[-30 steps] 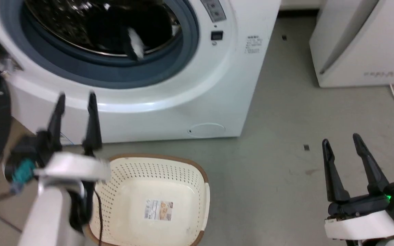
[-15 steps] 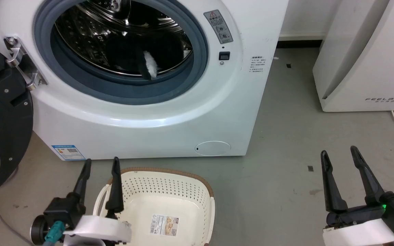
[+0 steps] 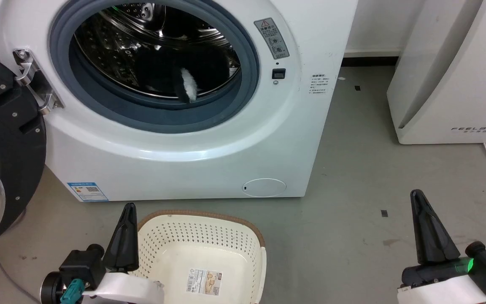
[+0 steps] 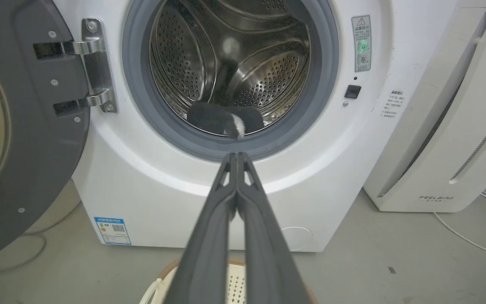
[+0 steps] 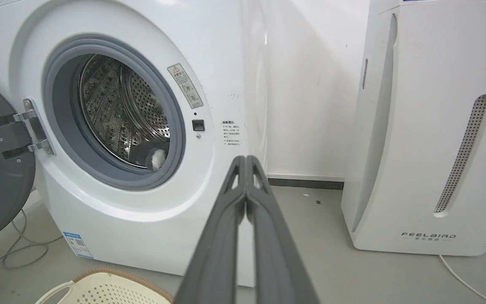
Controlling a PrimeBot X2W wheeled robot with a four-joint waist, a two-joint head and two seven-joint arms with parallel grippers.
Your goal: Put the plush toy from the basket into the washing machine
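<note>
The left gripper [image 3: 127, 211] and right gripper [image 3: 420, 198] each have their fingers pressed together, holding nothing, while the plush toy [image 3: 175, 71] lies inside the washing machine [image 3: 209, 143].

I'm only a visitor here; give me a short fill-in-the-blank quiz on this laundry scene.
The plush toy lies inside the washing machine's steel ____.
Its door stands ____.
The basket holds no toy, just a paper ____.
The left tool and right tool each have their fingers pressed ____.
Missing words: drum; open; label; together.
</note>
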